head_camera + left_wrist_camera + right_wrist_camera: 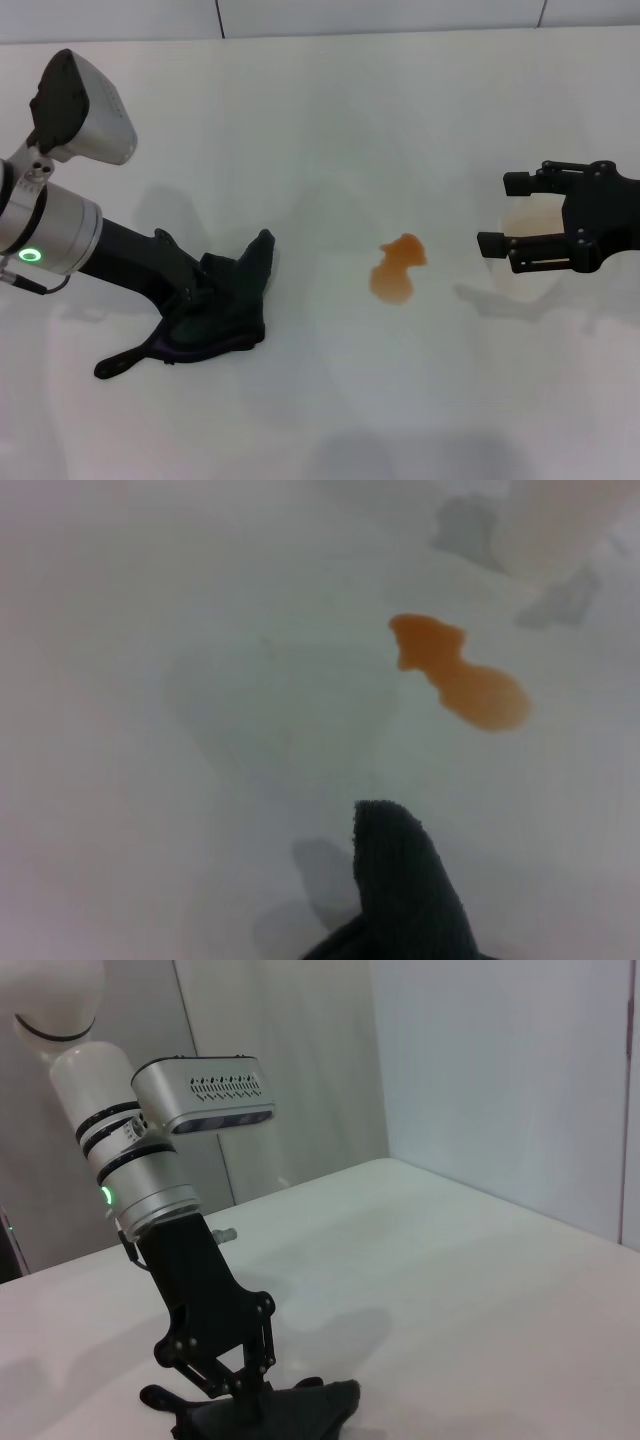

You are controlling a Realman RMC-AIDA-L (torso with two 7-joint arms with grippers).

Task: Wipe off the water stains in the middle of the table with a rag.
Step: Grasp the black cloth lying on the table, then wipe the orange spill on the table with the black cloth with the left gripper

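Note:
The water stains (398, 268) form an orange-brown blotch in the middle of the white table (330, 120); they also show in the left wrist view (460, 675). The dark rag (228, 305) lies left of the stain, its narrow tail (115, 365) stretched toward the front left. My left gripper (203, 296) is down in the rag and shut on it; a fold of rag (400, 880) stands up in front of its wrist camera. In the right wrist view the left gripper (215, 1405) presses on the rag (285, 1410). My right gripper (505, 213) hovers right of the stain.
A white paper cup (535, 215) sits between the right gripper's fingers, and shows faintly in the left wrist view (550, 530). Bare tabletop lies between rag and stain. The table's far edge meets a wall (300, 15).

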